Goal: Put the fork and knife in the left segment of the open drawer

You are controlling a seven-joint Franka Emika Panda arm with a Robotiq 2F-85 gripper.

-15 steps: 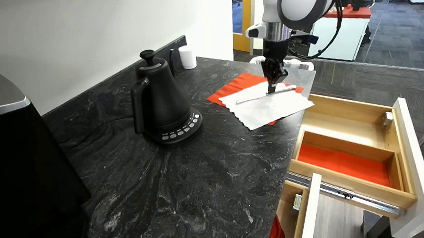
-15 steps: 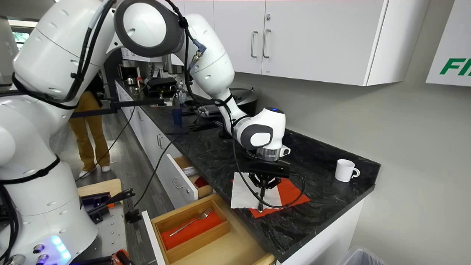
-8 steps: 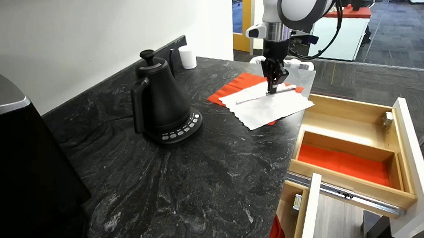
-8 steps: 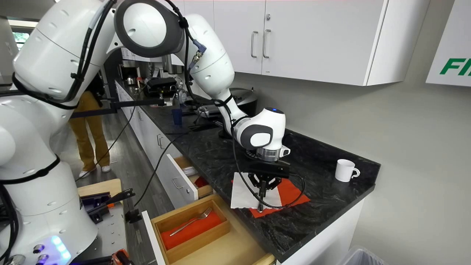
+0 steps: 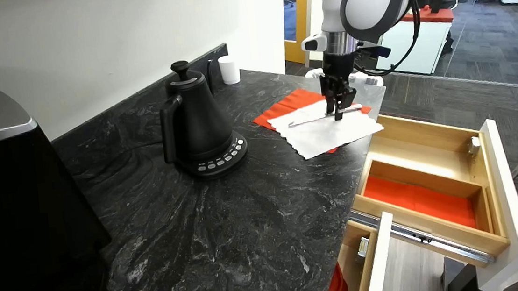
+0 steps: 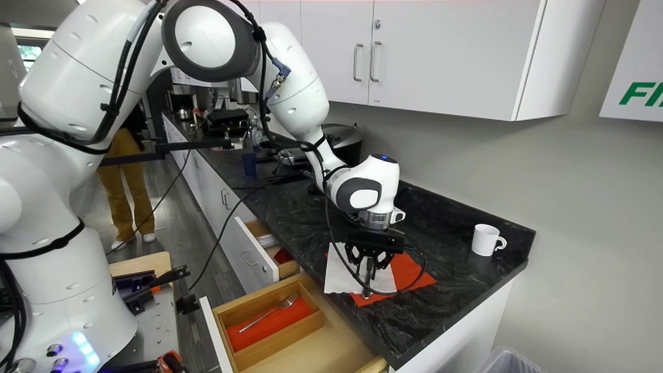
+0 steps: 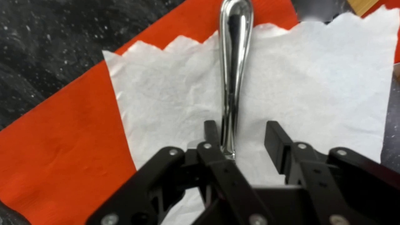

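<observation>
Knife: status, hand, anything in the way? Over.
Hand open, jaws astride knife. Knife unheld, across white paper. Fork in red-lined compartment. Nothing seen blocking knife's handle.

White cabinets [image 6: 445,57] line a grey wall [image 6: 585,197] above a dark counter [image 6: 456,282].

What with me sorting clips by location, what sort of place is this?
Probably a kitchen area: a black kettle, a white mug and white wall cabinets all point that way.

Fork [image 6: 270,312] in the red-lined left segment [image 6: 277,327] of the open drawer [image 6: 316,353], gripper [image 6: 365,277] above white paper [image 6: 336,278].
</observation>
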